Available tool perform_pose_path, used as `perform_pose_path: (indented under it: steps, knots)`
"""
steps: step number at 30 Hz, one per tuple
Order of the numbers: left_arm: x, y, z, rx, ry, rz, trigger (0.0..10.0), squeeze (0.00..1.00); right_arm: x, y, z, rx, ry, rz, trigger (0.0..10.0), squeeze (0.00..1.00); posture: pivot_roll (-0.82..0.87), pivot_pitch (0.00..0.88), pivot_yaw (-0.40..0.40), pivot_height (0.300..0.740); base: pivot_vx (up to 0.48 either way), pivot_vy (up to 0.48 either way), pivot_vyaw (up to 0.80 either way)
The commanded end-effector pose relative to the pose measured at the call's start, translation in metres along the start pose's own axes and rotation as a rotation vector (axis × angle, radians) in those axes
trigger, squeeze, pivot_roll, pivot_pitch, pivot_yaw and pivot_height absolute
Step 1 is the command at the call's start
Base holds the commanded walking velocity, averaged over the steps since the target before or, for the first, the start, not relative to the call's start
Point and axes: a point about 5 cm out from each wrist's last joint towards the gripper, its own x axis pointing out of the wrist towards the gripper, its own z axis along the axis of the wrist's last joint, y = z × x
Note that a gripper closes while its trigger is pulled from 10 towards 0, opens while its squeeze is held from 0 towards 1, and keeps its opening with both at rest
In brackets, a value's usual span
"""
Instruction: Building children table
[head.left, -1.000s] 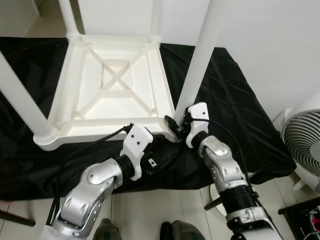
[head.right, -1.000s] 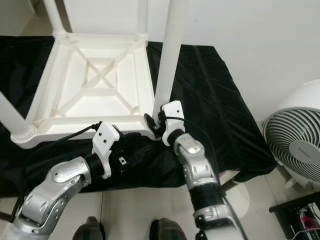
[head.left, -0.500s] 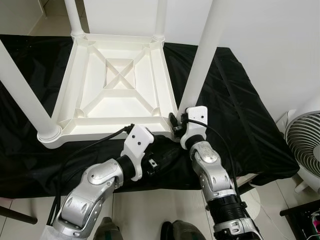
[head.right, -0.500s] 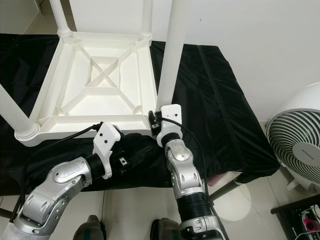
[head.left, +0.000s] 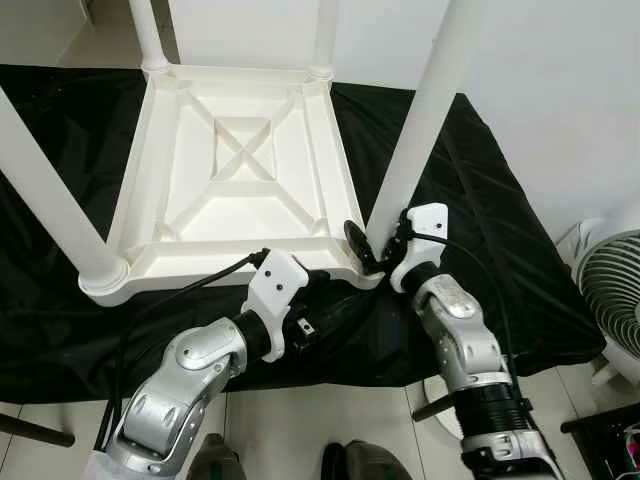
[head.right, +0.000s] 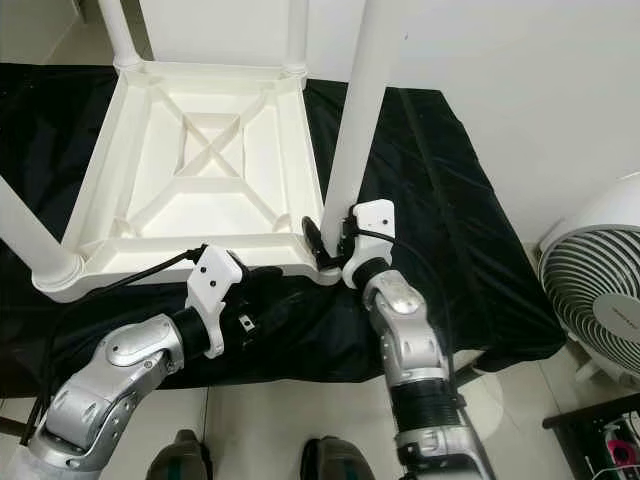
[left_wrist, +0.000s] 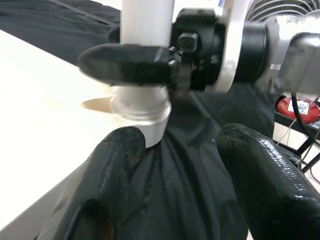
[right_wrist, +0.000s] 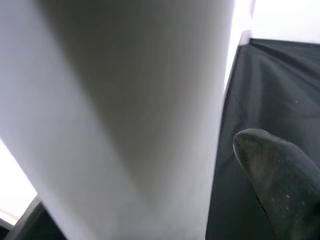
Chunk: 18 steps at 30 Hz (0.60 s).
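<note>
A white plastic children's table (head.left: 240, 170) lies upside down on a black cloth (head.left: 480, 230) spread over another table on the tiled floor (head.left: 330, 420), its ribbed underside facing up with a cross-shaped brace in the middle. White round legs stand up from its corners: one at the robot's near left (head.left: 45, 195), two at the far corners, and one at the near right corner (head.left: 420, 130), which rises tall past the top of the head views.

The right claw (head.left: 372, 243) sits at the base of this near right leg, just above the socket in the table's corner. One black finger (left_wrist: 130, 65) reaches across the front of the leg in the left wrist view, and the right wrist view looks straight along the leg's white surface with a black fingertip (right_wrist: 275, 175) beside it; the claw is open around the leg.

The left claw (left_wrist: 180, 175) hangs low over the black cloth just below the table's near edge, pointing toward the same corner. Its two fingers are spread apart, holding nothing; one finger (left_wrist: 107, 170) is close under the corner socket, the other (left_wrist: 265, 175) off to the side over the cloth.

A white floor fan (head.right: 600, 290) stands on the tiles to the robot's right, well apart from the table.
</note>
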Motion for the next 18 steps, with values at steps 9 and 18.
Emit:
perform_pose_path:
  steps: [9,18]
  knots:
    - [-0.001,0.003,-0.001,-0.002,0.009,0.039,10.0,0.00,0.005,0.002,0.000,-0.098,0.027,0.301,10.0,0.00,0.05,0.063,-0.057,0.740,0.000,0.000,0.00]
    - [-0.003,0.002,-0.001,-0.001,0.005,0.049,10.0,0.00,0.011,0.000,-0.011,-0.141,0.079,0.355,2.4,0.00,0.06,0.068,-0.065,0.740,0.000,0.000,0.00]
